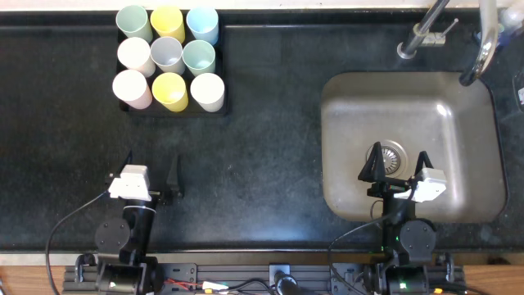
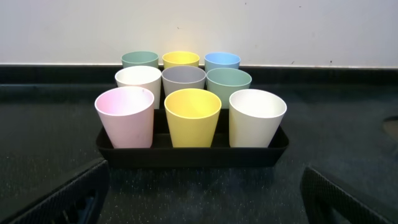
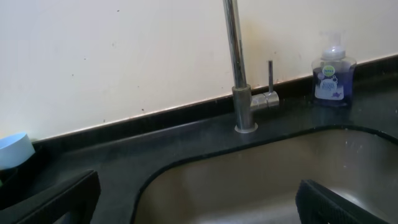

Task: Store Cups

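I am working in a kitchen: a steel sink (image 1: 458,123) is sitting in the dark counter (image 1: 270,147), faucet (image 3: 234,50) and soap bottle (image 3: 334,78) behind.

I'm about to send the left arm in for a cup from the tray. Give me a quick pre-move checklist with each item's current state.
1. Left gripper open and empty: ok.
2. Right gripper open, empty, over the sink, well apart from the tray: ok.
3. All nine cups upright in the tray, three rows of three: ok.
4. Front row, pink cup, yellow cup and white cup, faces the left gripper with nothing between: ok.
5. Finger room between neighbouring rims: cannot tell; they stand close.
6. Storage spot for the cups identified: cannot tell.
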